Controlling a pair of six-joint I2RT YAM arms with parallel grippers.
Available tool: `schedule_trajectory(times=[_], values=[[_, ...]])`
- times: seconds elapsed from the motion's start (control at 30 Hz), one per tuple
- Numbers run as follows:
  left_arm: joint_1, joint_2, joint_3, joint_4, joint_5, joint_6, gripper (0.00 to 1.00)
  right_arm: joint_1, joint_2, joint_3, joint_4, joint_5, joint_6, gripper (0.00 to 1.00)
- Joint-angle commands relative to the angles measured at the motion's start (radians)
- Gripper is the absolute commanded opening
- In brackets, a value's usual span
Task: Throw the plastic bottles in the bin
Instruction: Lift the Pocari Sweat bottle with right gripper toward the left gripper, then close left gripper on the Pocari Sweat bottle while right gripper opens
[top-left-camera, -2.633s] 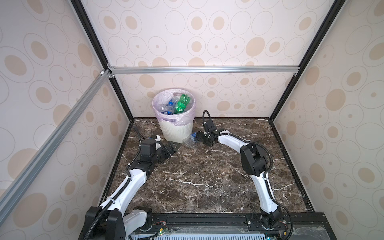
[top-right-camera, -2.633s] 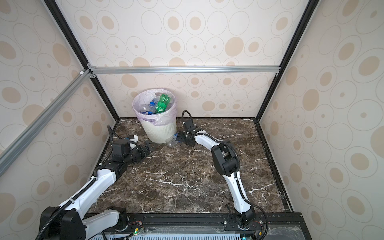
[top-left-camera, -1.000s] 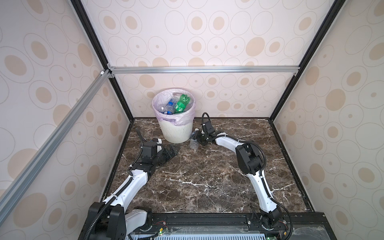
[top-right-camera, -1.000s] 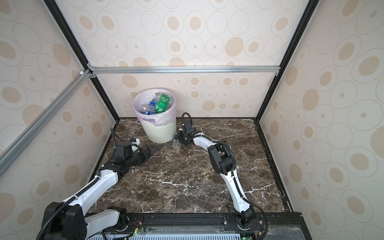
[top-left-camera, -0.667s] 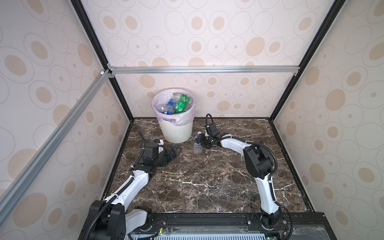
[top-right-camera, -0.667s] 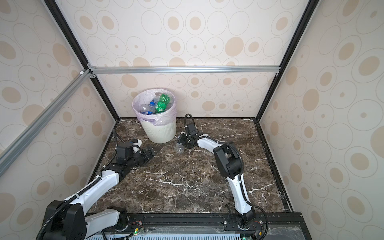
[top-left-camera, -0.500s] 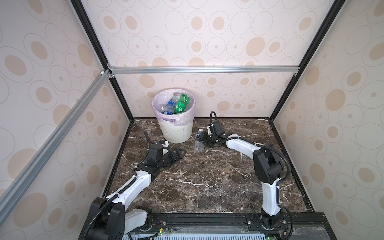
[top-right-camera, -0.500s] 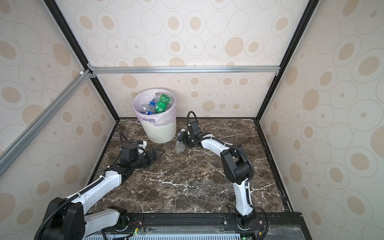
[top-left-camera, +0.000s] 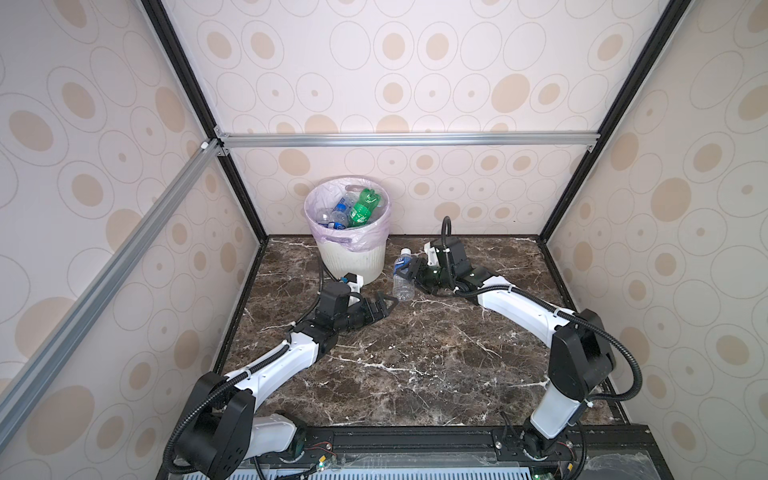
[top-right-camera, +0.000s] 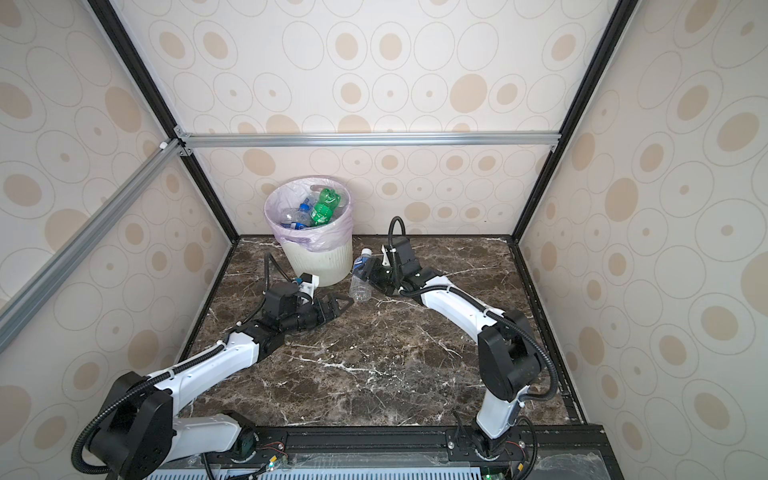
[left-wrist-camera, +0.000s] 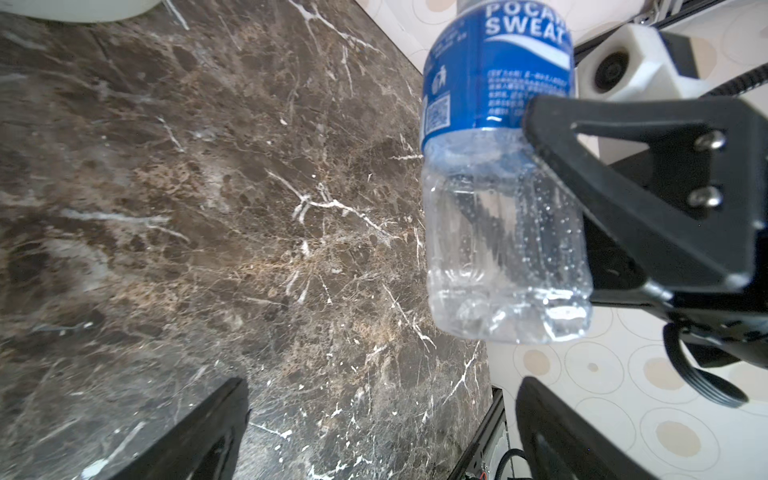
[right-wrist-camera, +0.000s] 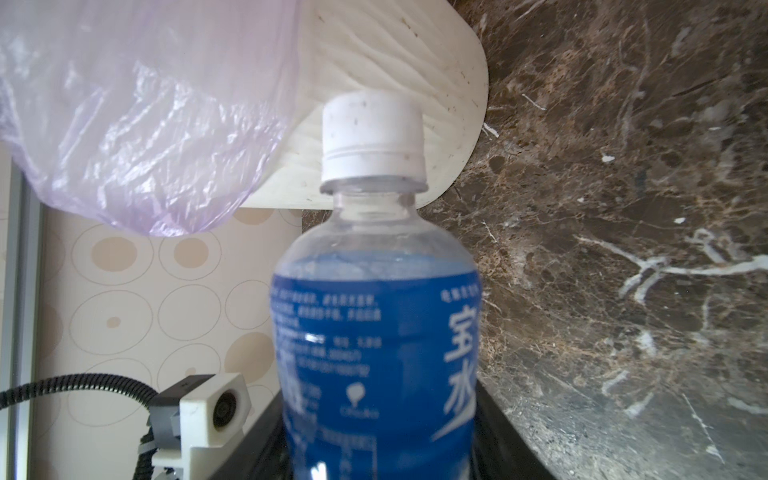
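While several bottles (top-left-camera: 332, 215) already lie inside the white ribbed bin (top-left-camera: 353, 262) at the back left in both top views, a green bottle (top-left-camera: 361, 208) uppermost among them, one is outside it. This is a Pocari Sweat bottle (top-left-camera: 402, 280), cap up and just beside the bin's wall, clamped at its blue label by my right gripper (top-left-camera: 410, 272). My left gripper (top-left-camera: 384, 305) is held well above the marble tabletop (top-left-camera: 415, 353), jaws spread wide and empty, its tips near the bottle's base. No other bottle shows on the marble. From the left wrist view, the bottle's clear lower half is in plain view, with one black finger (left-wrist-camera: 644, 187) of my right gripper pressed against its side. The left gripper's two fingers stand far apart, holding nothing. From the right wrist view, the white cap (right-wrist-camera: 374, 137) points toward the bin's wall and the overhanging pink bag (right-wrist-camera: 145, 124). I judge the task nearly done: this bottle has yet to be raised above the rim and released.
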Motion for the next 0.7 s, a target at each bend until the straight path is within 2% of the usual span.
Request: schedule_trajectory(times=[0.0, 0.37, 0.67], values=[[-0.020, 0.001, 0.060, 0.053, -0.012, 0.001, 0.99, 0.013, -0.053, -0.018, 0.003, 0.005, 0.024, 0.54], [-0.061, 0.009, 0.095, 0.088, -0.054, -0.013, 0.99, 0.024, -0.070, -0.032, 0.027, 0.016, 0.051, 0.61], [-0.070, -0.001, 0.093, 0.133, -0.094, -0.015, 0.98, 0.039, -0.057, -0.025, 0.043, 0.013, 0.072, 0.60]])
